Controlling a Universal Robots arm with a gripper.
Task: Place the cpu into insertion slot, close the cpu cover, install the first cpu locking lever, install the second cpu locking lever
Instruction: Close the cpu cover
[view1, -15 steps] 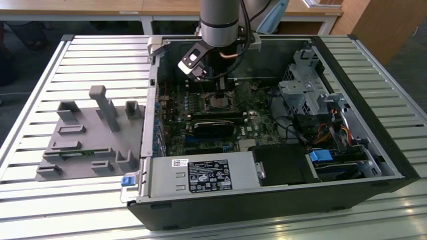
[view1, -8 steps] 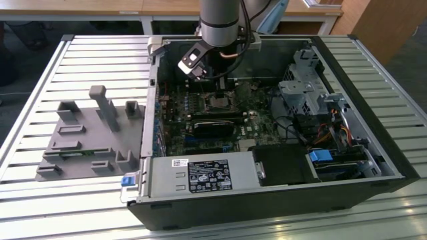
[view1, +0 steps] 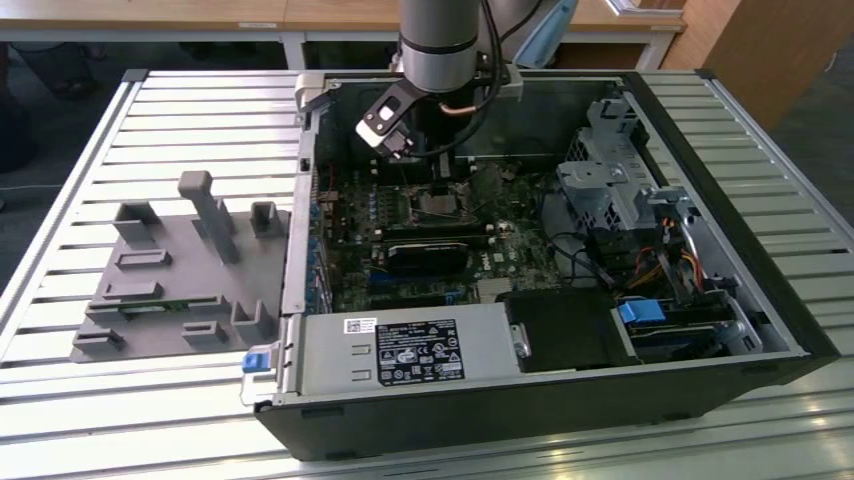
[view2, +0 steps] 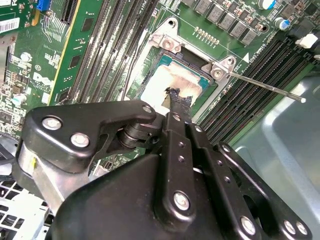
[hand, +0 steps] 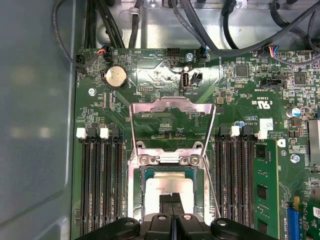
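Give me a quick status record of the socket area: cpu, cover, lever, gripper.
cpu: lying in the insertion slot, pale face up
cpu cover: swung open, clear of the slot
locking lever: thin rod, unlatched, sticking out beside the slot
gripper: shut, tips right over the cpu's face; contact unclear
setting: open computer case on a slatted table

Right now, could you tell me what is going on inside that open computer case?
The robot arm is down inside the computer case. Its gripper, fingertips together, is at the cpu, touching or just above it. The cpu lies in the insertion slot. The cpu cover is swung open, back over the green board, and a thin locking lever stands free beside the slot.
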